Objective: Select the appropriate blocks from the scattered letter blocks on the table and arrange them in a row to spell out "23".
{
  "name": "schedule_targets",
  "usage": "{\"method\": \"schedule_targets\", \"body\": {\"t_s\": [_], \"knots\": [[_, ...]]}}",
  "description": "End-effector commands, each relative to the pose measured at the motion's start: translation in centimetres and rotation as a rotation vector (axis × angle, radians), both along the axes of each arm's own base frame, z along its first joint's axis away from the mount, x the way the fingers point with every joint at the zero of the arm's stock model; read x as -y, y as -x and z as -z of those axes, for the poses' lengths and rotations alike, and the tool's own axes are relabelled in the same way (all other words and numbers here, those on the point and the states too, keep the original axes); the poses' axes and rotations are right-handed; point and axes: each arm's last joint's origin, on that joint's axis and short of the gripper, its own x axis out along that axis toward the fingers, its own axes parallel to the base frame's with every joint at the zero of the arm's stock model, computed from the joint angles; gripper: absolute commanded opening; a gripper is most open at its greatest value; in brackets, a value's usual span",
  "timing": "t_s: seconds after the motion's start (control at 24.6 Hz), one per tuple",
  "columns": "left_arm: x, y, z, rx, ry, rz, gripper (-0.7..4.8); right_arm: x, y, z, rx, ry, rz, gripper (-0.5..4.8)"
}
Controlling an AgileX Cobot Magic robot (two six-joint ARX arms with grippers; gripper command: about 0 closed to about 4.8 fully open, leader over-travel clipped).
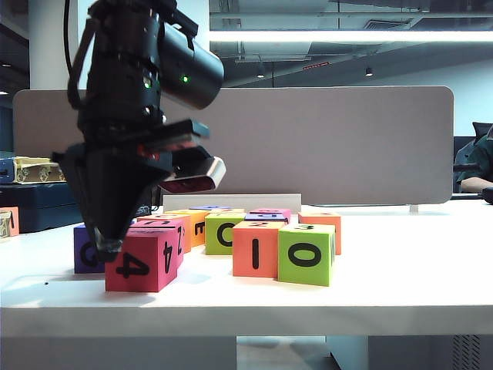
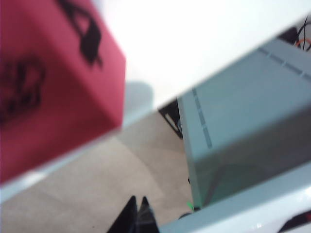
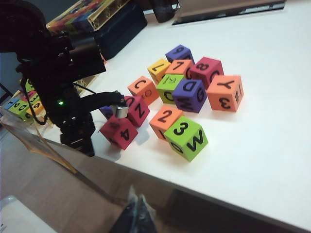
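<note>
Side by side near the front of the table (image 1: 400, 285) stand the orange block (image 1: 256, 248) showing "I" and the lime-green block (image 1: 306, 254) showing "O". From above, the orange block (image 3: 166, 119) reads "2" on top and the green block (image 3: 183, 133) reads "3". My left gripper (image 1: 108, 248) points down, shut and empty, just left of the pink "4" cube (image 1: 142, 262), near the table's front-left edge. Its wrist view shows the shut left gripper (image 2: 137, 200) over the floor and the pink cube (image 2: 48, 87) close by. My right gripper (image 3: 137, 199) is shut and empty, off the table's front edge.
More cubes cluster behind: lime-green "C" (image 1: 223, 231), yellow (image 1: 196, 223), purple (image 1: 88, 250), orange "Y" with "3" on its side (image 3: 225, 92), purple "D" (image 3: 189, 94), pink "N" (image 3: 137, 109). A grey partition (image 1: 331, 146) closes the back. Boxes (image 1: 31, 173) sit at far left.
</note>
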Motion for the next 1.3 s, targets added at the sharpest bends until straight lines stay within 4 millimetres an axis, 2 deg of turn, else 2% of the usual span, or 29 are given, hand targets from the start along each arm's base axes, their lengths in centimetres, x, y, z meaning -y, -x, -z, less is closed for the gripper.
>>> {"method": "schedule_targets", "body": {"t_s": [0.04,0.24,0.37,0.65,0.77,0.89,0.97,1.18,1.3], "knots": [[0.5,-0.7,0.4,0.077,0.03,-0.001,-0.06,0.0,0.0,-0.1,0.008,-0.002,-0.004,-0.01],[1.1,-2.8,1.2,0.364,-0.07,-0.013,-0.07,0.0,0.0,-0.1,0.008,-0.002,-0.005,-0.01],[1.2,-3.8,1.3,0.472,-0.091,-0.032,-0.06,0.0,0.0,-0.1,0.007,-0.002,-0.005,-0.01],[0.1,-7.5,0.7,0.687,0.009,-0.101,-0.06,0.0,0.0,-0.1,0.009,-0.001,-0.004,-0.01],[-1.0,-9.4,0.2,0.787,0.054,-0.146,-0.07,0.0,0.0,-0.1,0.009,-0.001,-0.003,-0.01],[-1.2,-9.5,-0.4,0.788,0.065,-0.138,-0.07,0.0,0.0,-0.1,0.009,-0.001,-0.002,-0.01],[-1.2,-9.3,-1.4,0.745,0.044,-0.113,-0.06,0.0,0.0,-0.1,0.009,-0.001,-0.002,-0.01],[-1.1,-7.1,-6.7,0.471,0.047,-0.066,-0.07,0.0,0.0,-0.1,0.011,0.0,-0.001,-0.01],[-1.3,-6.5,-6.6,0.383,0.043,-0.069,-0.06,0.0,0.0,-0.2,0.014,0.0,-0.001,-0.01]]}}
